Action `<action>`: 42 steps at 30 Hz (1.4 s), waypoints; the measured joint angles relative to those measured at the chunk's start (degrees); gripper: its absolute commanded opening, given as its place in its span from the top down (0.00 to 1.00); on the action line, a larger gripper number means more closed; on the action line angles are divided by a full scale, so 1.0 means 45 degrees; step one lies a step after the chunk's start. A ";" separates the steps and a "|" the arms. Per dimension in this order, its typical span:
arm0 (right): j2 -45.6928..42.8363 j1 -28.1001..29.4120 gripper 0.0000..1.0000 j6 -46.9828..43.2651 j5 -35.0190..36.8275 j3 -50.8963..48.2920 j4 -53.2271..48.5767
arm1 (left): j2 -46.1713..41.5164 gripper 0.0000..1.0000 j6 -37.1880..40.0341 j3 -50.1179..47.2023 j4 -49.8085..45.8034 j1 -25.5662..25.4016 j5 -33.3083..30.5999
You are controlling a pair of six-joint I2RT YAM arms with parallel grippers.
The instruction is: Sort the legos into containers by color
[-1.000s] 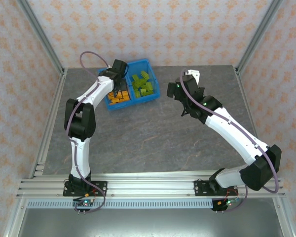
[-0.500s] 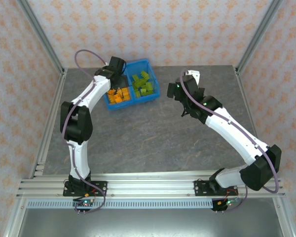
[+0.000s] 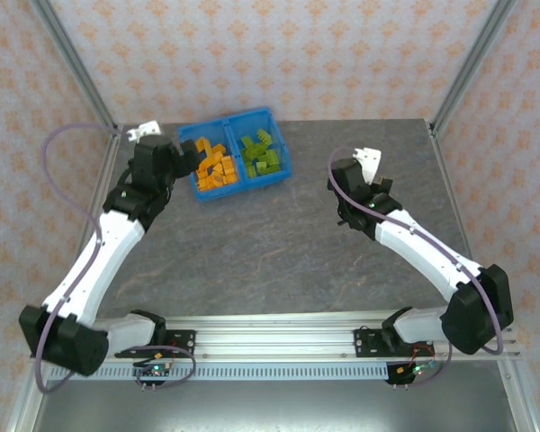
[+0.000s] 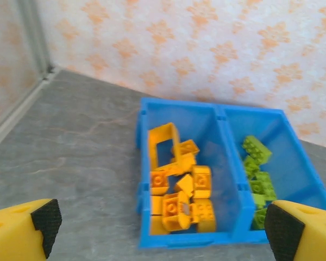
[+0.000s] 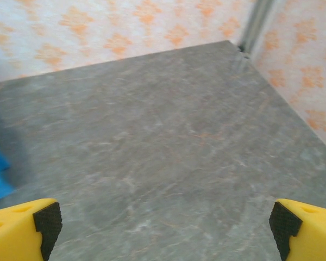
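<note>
While both tools stand empty, you may enter the stock as follows. Item: one blue bin (image 3: 247,185), far on the worktop (image 3: 270,252) and left of centre, its long axis running left to right, its middle wall (image 4: 228,157) running near to far. Item: orange bricks (image 4: 179,185), heaped in the left compartment (image 4: 209,136). Item: green bricks (image 4: 258,174), lying in the right compartment (image 4: 288,141). Every brick you can see lies inside the bin, each colour on its own side of the wall, so the sort looks finished or very nearly so. Item: left tool (image 4: 164,224), fingers spread wide, gripping nothing, placed near the bin's left short end and facing it; the orange side lies nearest it, the green side beyond the wall to the right. Item: right tool (image 5: 165,223), fingers likewise spread wide, holding nothing, above bare worktop well apart to the right of the bin. Your left arm is plainly the nearer; should any brick need shifting, reach from that side, rightward along the bin's long axis.
</note>
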 measured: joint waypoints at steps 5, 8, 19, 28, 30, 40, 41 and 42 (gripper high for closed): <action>0.0185 -0.1316 0.00 -0.0175 0.0719 -0.1962 0.1928 | -0.1515 0.00 0.0301 -0.2948 0.0627 0.0000 -0.1909; 0.0971 -0.2050 0.01 -0.0233 0.1141 -0.2560 0.2909 | -0.1549 0.00 0.0481 -0.4197 0.1146 0.0015 -0.2735; 0.3585 -0.3162 0.01 -0.1734 0.1409 -0.1724 0.4658 | 0.0112 0.00 0.1073 -0.7208 0.4362 0.0039 -0.5479; 0.2618 -0.4167 0.01 -0.2550 0.0316 -0.5450 0.7679 | 0.1841 0.00 0.3381 -0.9345 0.9738 0.0452 -0.3623; 0.2147 -0.4182 0.01 -0.2778 -0.0063 -0.6028 0.8238 | 0.2429 0.00 0.3842 -0.9335 1.0958 0.0767 -0.2856; 0.2652 -0.4736 0.00 -0.3769 -0.1753 -0.6101 1.1001 | 0.4192 0.00 0.4342 -0.9403 1.3702 0.1991 0.0272; 0.2613 -0.4993 0.01 -0.3774 -0.2346 -0.6353 1.1366 | 0.4192 0.00 0.4401 -0.9403 1.3823 0.1991 0.0554; 0.2584 -0.5323 0.01 -0.3759 -0.3055 -0.6713 1.1939 | 0.4192 0.00 0.4464 -0.9403 1.3906 0.1991 0.0782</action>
